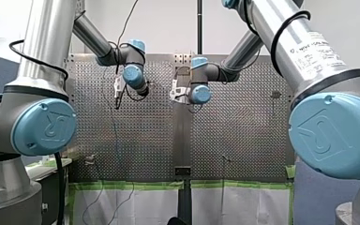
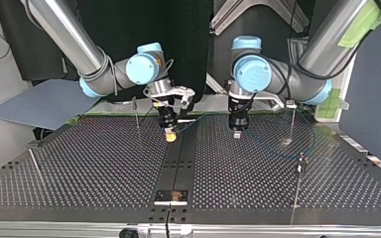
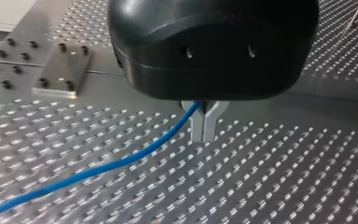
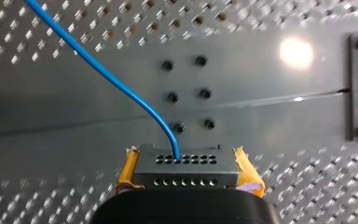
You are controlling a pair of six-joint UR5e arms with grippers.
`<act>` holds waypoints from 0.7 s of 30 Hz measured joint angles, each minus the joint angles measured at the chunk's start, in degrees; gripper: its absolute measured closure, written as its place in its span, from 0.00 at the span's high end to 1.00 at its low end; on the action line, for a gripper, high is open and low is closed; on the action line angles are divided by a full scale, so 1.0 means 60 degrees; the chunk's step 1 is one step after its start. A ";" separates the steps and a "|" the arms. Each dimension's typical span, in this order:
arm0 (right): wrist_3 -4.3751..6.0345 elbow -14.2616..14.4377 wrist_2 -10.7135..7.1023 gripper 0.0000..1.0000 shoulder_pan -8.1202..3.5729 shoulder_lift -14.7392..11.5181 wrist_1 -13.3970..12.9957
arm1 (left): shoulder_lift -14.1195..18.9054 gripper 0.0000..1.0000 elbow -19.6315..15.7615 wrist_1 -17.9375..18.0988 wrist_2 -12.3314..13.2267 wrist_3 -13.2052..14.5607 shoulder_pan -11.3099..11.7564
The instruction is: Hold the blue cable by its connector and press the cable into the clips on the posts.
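The blue cable [image 3: 121, 161] runs out from between the metal fingertips of my left gripper [image 3: 204, 125], which is shut on it just above the perforated table [image 3: 270, 177]. My right gripper [image 4: 189, 161] is shut on the grey connector [image 4: 186, 171], its yellow pads [image 4: 127, 171] on either side. The cable [image 4: 107, 77] leaves the connector's row of holes and curves away over the table. In the top view my right gripper [image 2: 169, 133] hangs near the centre strip and my left gripper [image 2: 237, 130] is to its right. Thin posts [image 2: 137, 115] [image 2: 292, 121] [image 2: 299, 171] stand around them.
A black strip [image 2: 181, 163] runs down the middle of the table to a small plate [image 2: 170, 196] at the near edge in the top view. Another thin post [image 2: 35, 166] leans at that view's left. Green tape [image 1: 136, 185] lines the table's edge in the front view.
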 joint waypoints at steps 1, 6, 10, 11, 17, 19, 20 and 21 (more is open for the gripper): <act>-0.0101 0.0103 0.0077 0.00 0.0002 0.0001 -0.0081 | -0.0072 0.00 -0.0032 0.0063 -0.0073 -0.0021 -0.0072; -0.0394 0.0520 0.0323 0.00 -0.0003 0.0008 -0.0424 | -0.0437 0.00 -0.0323 0.0426 -0.0417 -0.0175 -0.0448; -0.0546 0.0867 0.0453 0.00 -0.0001 0.0014 -0.0718 | -0.0571 0.00 -0.0612 0.0723 -0.0499 -0.0279 -0.0745; -0.0570 0.0936 0.0479 0.00 -0.0002 0.0015 -0.0779 | -0.0582 0.00 -0.0681 0.0792 -0.0511 -0.0294 -0.0812; -0.0599 0.1457 0.0564 0.00 -0.0084 0.0025 -0.1156 | -0.0613 0.00 -0.1173 0.1286 -0.0562 -0.0347 -0.1075; -0.0571 0.1649 0.0587 0.00 -0.0121 0.0028 -0.1338 | -0.0681 0.00 -0.1355 0.1468 -0.0556 -0.0362 -0.1122; -0.0562 0.1725 0.0597 0.00 -0.0137 0.0031 -0.1408 | -0.0725 0.00 -0.1426 0.1541 -0.0558 -0.0361 -0.1145; -0.0549 0.1795 0.0609 0.00 -0.0155 0.0035 -0.1478 | -0.0797 0.00 -0.1521 0.1633 -0.0563 -0.0358 -0.1177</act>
